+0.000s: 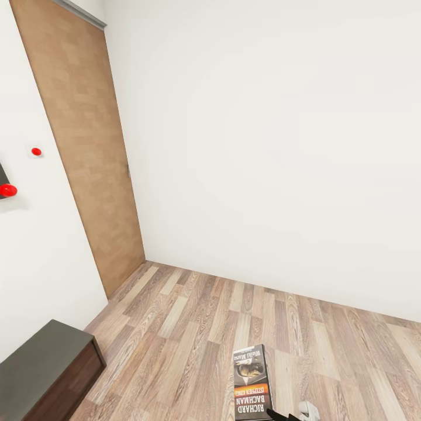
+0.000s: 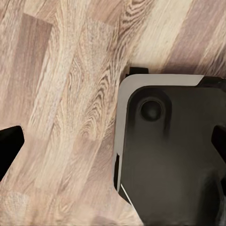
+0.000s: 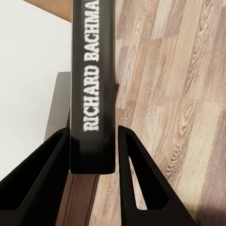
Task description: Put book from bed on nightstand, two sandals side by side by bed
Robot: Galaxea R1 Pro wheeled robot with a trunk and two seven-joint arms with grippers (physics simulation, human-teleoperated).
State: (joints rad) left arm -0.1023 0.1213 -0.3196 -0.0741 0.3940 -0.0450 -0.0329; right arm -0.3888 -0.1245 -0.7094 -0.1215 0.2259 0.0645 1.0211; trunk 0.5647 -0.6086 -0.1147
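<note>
- head view puts the book (image 1: 252,383) at the bottom centre of the frame, cover up, held above the floor (image 1: 193,327); its title reads upside down, with an orange band and a greyish picture above it.
- right gripper (image 1: 287,416) shows as a dark tip at the bottom edge, just beside the book's lower right corner, with a small white part next to it.
- right wrist view shows the book (image 3: 92,84) edge-on, its spine lettered "richard bachman", running up the middle of the frame.
- right gripper (image 3: 93,155) is clamped on the book: one black finger (image 3: 44,183) sits on each side of the spine's lower end, touching it.
- behind the book in that view are the plank floor (image 3: 179,94) on the right, a white wall (image 3: 33,61) on the left, and a dark brown cabinet (image 3: 59,108) partly hidden by the spine.
- nightstand (image 1: 47,374) sits in the lower left corner of the head view, against the wall, well apart from the book.
- a tan door (image 1: 82,134) fills the upper left; two red knobs (image 1: 8,190) sit at the left edge.
- left wrist view looks down on the floor (image 2: 66,94), with a dark, grey-rimmed robot part (image 2: 169,150) at the lower right.
- left gripper (image 2: 113,141): black fingertips (image 2: 9,143) at the left and right edges, jaws spread wide, nothing between them.
</note>
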